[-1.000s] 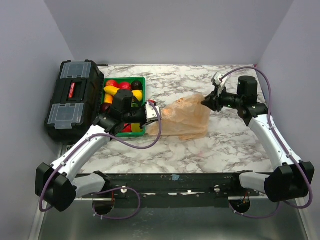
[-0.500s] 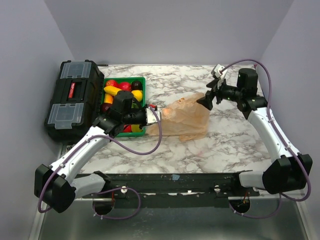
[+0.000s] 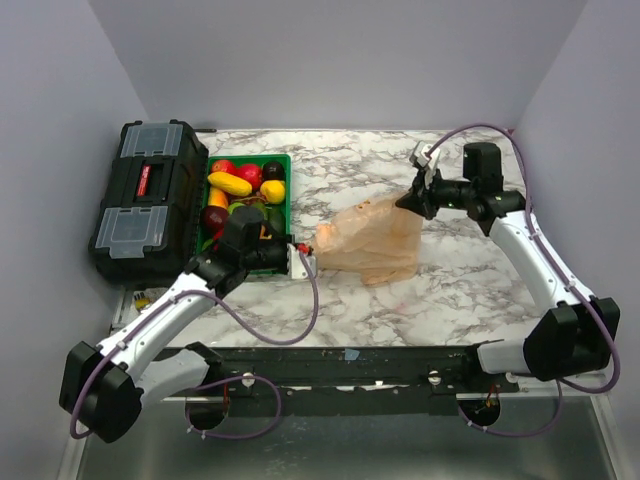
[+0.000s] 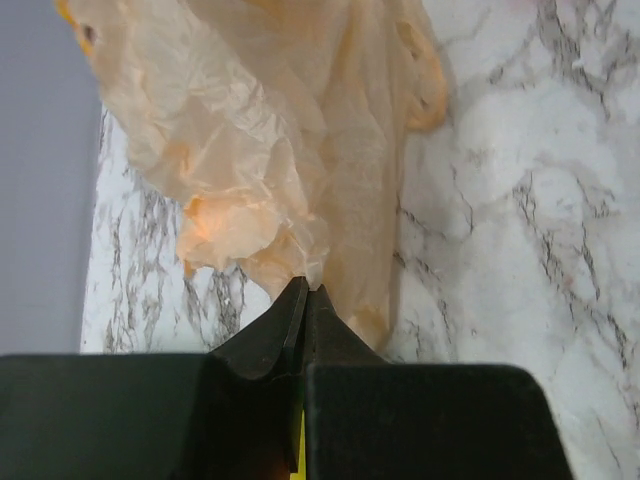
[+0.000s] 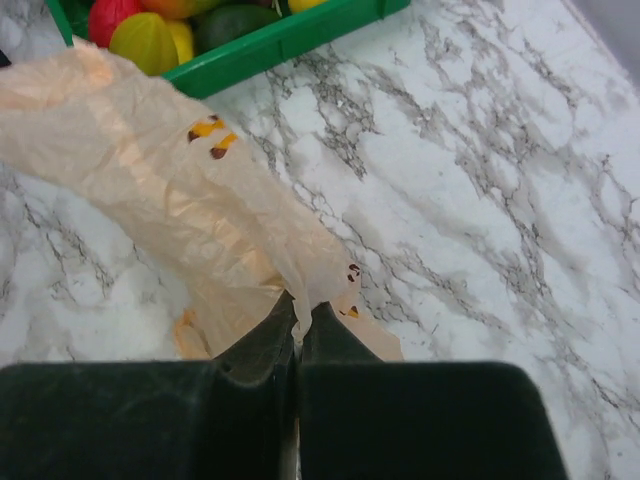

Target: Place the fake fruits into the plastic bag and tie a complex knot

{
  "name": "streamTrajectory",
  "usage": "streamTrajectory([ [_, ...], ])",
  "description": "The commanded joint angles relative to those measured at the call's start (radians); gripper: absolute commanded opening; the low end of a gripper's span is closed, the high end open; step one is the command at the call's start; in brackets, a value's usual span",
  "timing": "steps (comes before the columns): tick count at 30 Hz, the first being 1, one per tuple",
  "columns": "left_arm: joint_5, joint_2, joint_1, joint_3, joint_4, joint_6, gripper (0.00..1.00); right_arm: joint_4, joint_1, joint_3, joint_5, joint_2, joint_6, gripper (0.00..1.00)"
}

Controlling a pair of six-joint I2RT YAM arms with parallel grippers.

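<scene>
The pale peach plastic bag (image 3: pixel 372 238) is held stretched between my two grippers over the marble table. My left gripper (image 3: pixel 306 262) is shut on the bag's left edge (image 4: pixel 300 262), its jaws pinching a fold of film. My right gripper (image 3: pixel 411 200) is shut on the bag's upper right edge (image 5: pixel 310 285). The fake fruits (image 3: pixel 240 185), red, yellow, orange, green and dark purple, lie in the green tray (image 3: pixel 285 185) left of the bag; some show in the right wrist view (image 5: pixel 150 35). No knot is visible.
A black toolbox (image 3: pixel 148 198) stands at the far left beside the tray. Purple-grey walls close in the table at the back and both sides. The marble top (image 3: pixel 450 290) lies in front of and right of the bag.
My left gripper has lowered a little with the bag edge. My right gripper has closed. The bag is still stretched between them.
</scene>
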Motion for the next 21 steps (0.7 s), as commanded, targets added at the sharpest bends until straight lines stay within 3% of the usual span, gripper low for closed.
streamTrajectory([
  [1, -0.115, -0.069, -0.014, -0.215, 0.061, 0.311, 0.0, 0.121, -0.003, 0.015, 0.039, -0.082, 0.114, 0.0],
  [4, -0.187, -0.102, -0.019, -0.32, 0.129, 0.391, 0.0, 0.174, -0.005, -0.008, 0.021, -0.129, 0.16, 0.01],
  [5, -0.196, -0.119, -0.021, -0.333, 0.152, 0.367, 0.05, 0.185, -0.004, -0.027, -0.006, -0.151, 0.154, 0.01],
  [8, -0.187, -0.154, -0.019, -0.246, 0.1, 0.156, 0.36, 0.211, -0.004, -0.11, -0.046, -0.222, 0.12, 0.01],
  [10, -0.149, -0.163, -0.008, -0.136, -0.004, -0.029, 0.48, 0.207, -0.004, -0.144, -0.056, -0.259, 0.093, 0.01],
  [13, -0.061, -0.184, 0.017, -0.015, -0.135, -0.262, 0.56, 0.195, -0.003, -0.163, -0.063, -0.278, 0.063, 0.01],
  [17, -0.015, -0.216, 0.04, 0.043, -0.151, -0.51, 0.7, 0.206, -0.003, -0.174, -0.064, -0.288, 0.069, 0.01],
  [21, -0.004, -0.129, 0.068, 0.105, -0.135, -0.729, 0.72, 0.208, -0.002, -0.187, -0.07, -0.296, 0.091, 0.01],
])
